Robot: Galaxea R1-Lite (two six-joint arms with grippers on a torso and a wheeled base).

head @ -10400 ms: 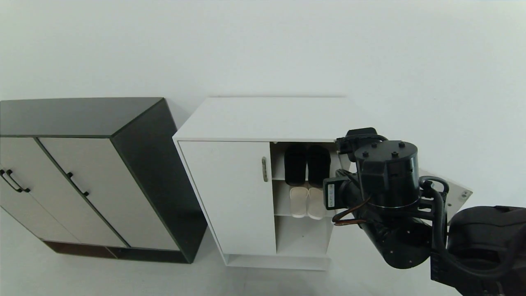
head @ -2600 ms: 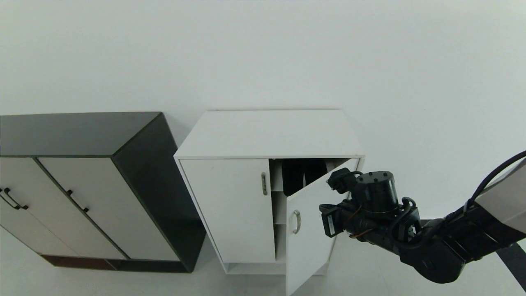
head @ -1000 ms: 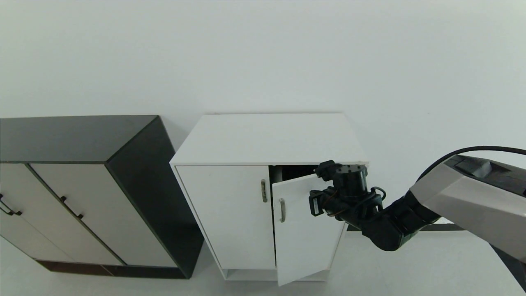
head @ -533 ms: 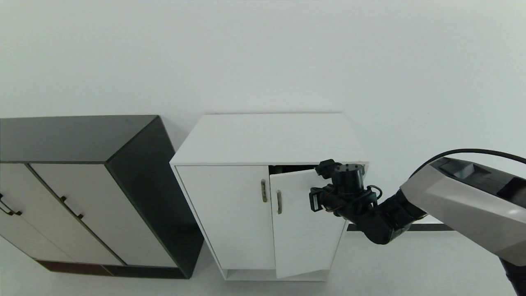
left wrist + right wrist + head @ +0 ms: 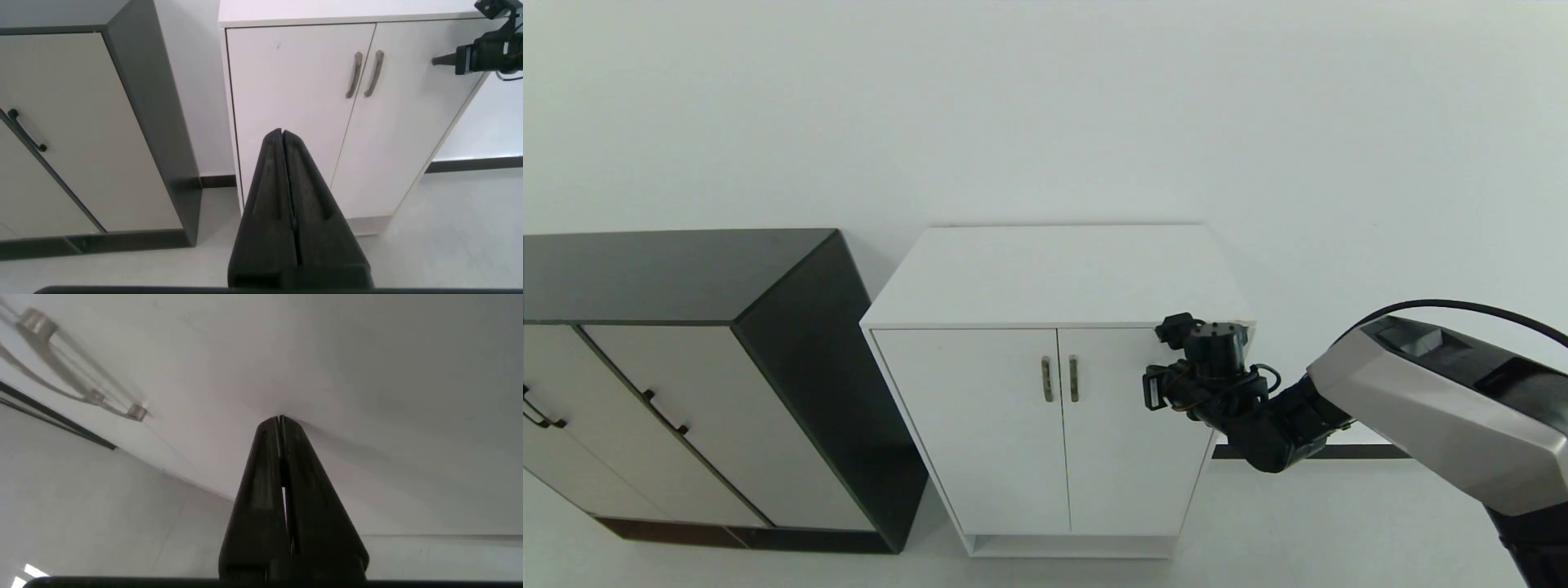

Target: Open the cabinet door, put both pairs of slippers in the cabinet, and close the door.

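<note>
As my right tool [image 5: 280, 425], tips together, meets the cabinet door [image 5: 1127, 441], I should press squarely, gently.

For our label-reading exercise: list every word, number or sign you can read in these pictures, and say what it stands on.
No text can be read anywhere. The white cabinet, its handles and the dark cabinet carry no print.
</note>
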